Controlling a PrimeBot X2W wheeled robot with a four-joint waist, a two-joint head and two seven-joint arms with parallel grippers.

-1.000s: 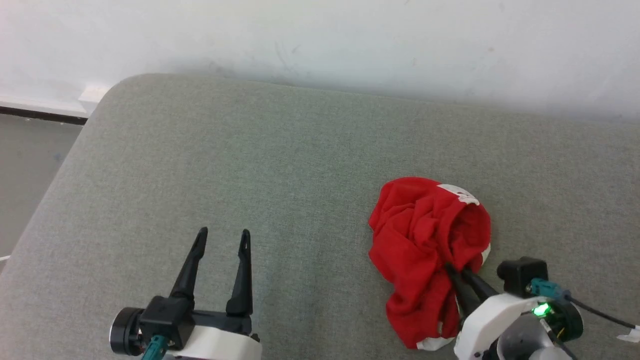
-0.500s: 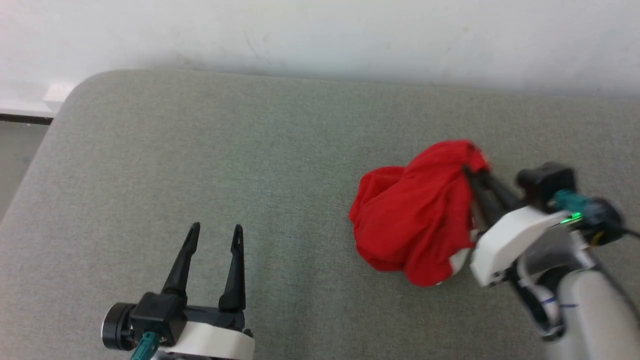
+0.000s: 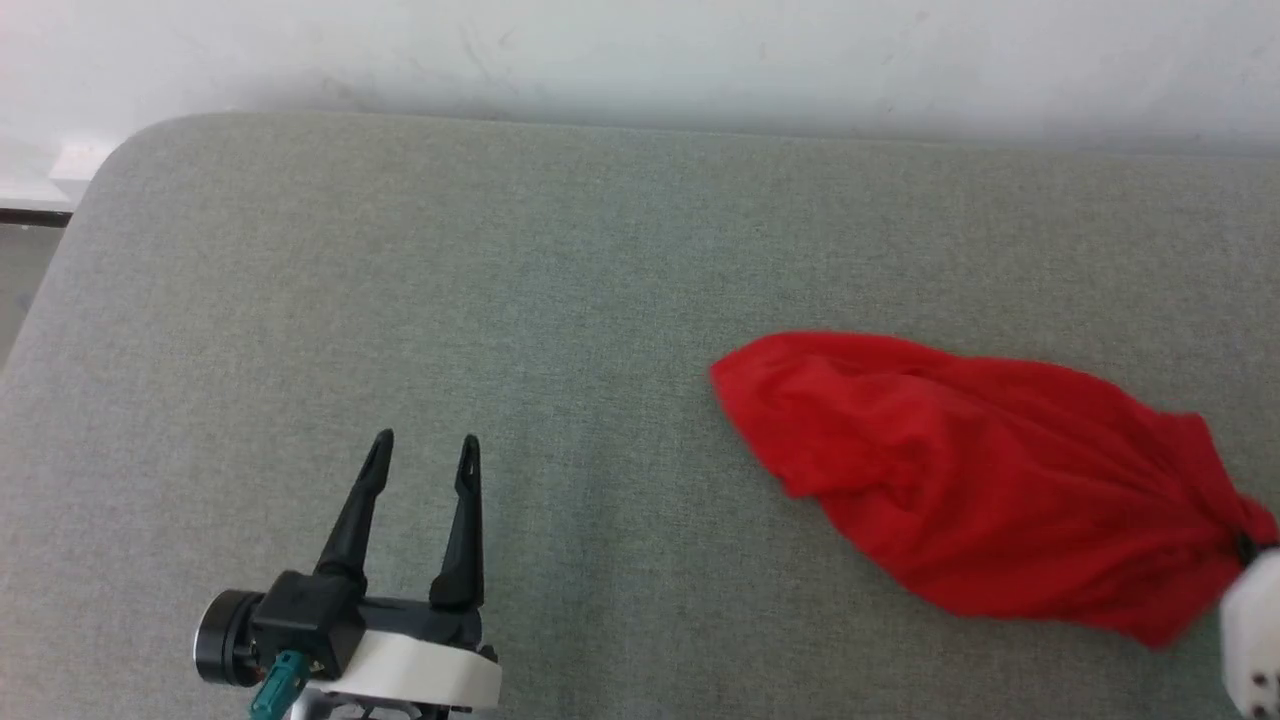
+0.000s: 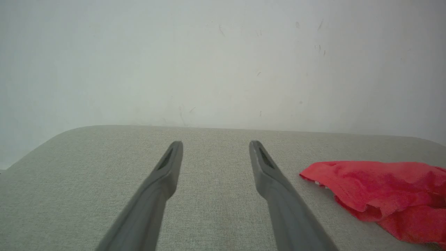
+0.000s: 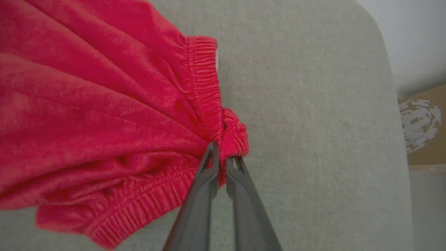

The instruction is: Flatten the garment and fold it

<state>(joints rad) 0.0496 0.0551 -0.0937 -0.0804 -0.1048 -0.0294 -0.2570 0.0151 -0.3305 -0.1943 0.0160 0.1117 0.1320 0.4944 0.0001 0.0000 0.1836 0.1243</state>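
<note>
Your right gripper (image 5: pixel 223 158) pinches the elastic band (image 5: pixel 205 90) of the red garment (image 3: pixel 980 490); your left gripper (image 3: pixel 427 440) gapes empty. The cloth looks thin and limp, so take the band's free end.

The surface (image 3: pixel 450 280) lies open at left and centre; the garment (image 3: pixel 980 480) covers its right; a wall (image 3: pixel 640 50) backs it.

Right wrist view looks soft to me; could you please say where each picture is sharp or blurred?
Right wrist view: the garment hem is fairly sharp by the right pincer and smeared toward the left edge. Left wrist view: the left pincer blurs near the lens. Head view: soft, even light with no glare.
</note>
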